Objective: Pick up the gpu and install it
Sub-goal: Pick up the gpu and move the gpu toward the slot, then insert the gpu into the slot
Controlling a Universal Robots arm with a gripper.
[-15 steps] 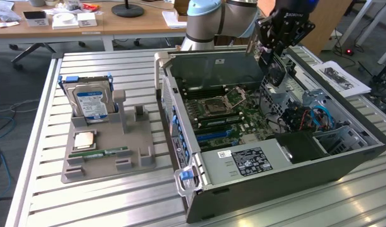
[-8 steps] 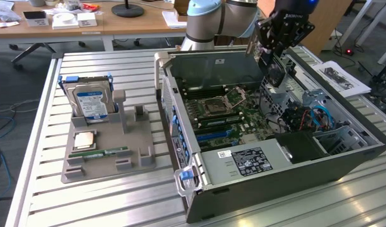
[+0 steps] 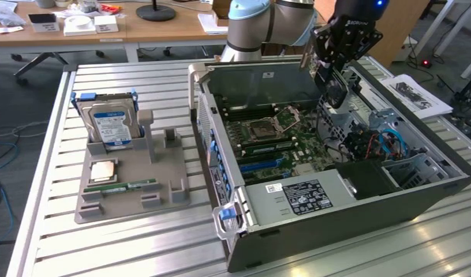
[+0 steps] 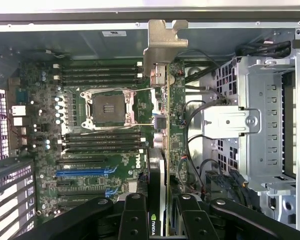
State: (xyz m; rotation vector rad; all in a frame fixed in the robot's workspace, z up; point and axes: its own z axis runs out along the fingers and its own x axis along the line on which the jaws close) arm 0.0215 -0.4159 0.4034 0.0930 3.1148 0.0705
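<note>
A slatted metal bench (image 3: 143,242) fills the foreground, with wooden desks behind it, and an open computer case (image 3: 359,219) lies on its side on the slats. Over the case's open face hangs the end effector (image 3: 333,72), and it's pinching the gpu (image 3: 336,92), fingers pressed onto the card from both sides. The card hangs on edge, dark face out, above the far end of the case.

From the wrist camera we look straight down the gpu (image 4: 163,125), seen edge-on. Its silver bracket (image 4: 162,45) points at the case's far wall. The black fingers (image 4: 135,215) of the end effector (image 4: 160,212) clamp the near end. Below the card sits the case's motherboard (image 4: 40,100). The CPU socket (image 4: 109,110) lies to one side of the card and the metal drive cage (image 4: 260,125) to the other. A blue expansion slot (image 4: 85,172) shows on the board, apart from the card.

Beside the case, on the exterior view's left, a grey holder (image 3: 166,199) carries a blue-labelled hard drive (image 3: 112,127) standing upright. A processor chip (image 3: 103,170) and a green RAM stick (image 3: 131,187) lie flat on it.
</note>
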